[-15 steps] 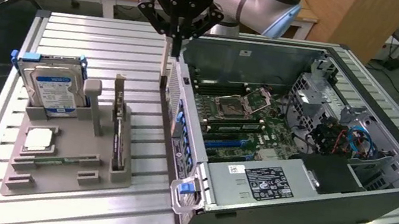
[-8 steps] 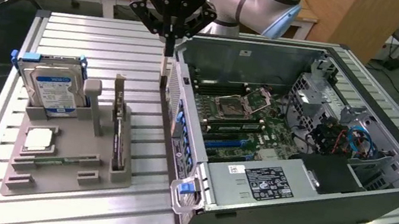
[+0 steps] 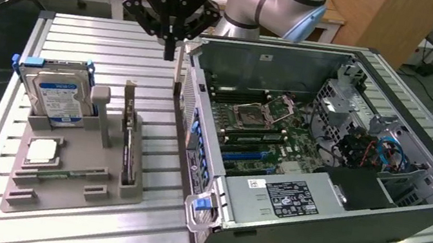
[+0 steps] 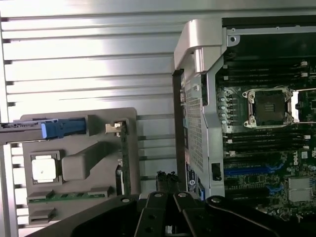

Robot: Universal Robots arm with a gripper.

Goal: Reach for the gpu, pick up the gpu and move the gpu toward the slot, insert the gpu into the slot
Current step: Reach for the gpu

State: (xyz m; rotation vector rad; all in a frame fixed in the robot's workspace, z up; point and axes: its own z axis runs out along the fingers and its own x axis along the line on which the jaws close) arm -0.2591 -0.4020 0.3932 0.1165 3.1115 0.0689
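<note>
The gpu (image 3: 129, 147) stands on edge in the grey holder (image 3: 57, 191), a thin green card with its silver bracket at the far end. In the wrist view the gpu (image 4: 125, 158) appears edge-on. My gripper (image 3: 169, 55) hangs shut and empty above the slatted table, behind the holder and close to the case's far left corner, well above and beyond the card. Its shut fingertips (image 4: 167, 177) sit between the holder and the case wall. The blue slot (image 3: 247, 156) lies on the motherboard inside the open case, and the slot (image 4: 247, 170) is also seen from the wrist.
A blue-labelled hard drive (image 3: 61, 97) stands upright in the holder, with a square processor chip (image 3: 42, 150) lying in front of it. The open computer case (image 3: 411, 211) takes up the exterior view's right. Bare slatted table (image 3: 98, 44) lies behind the holder.
</note>
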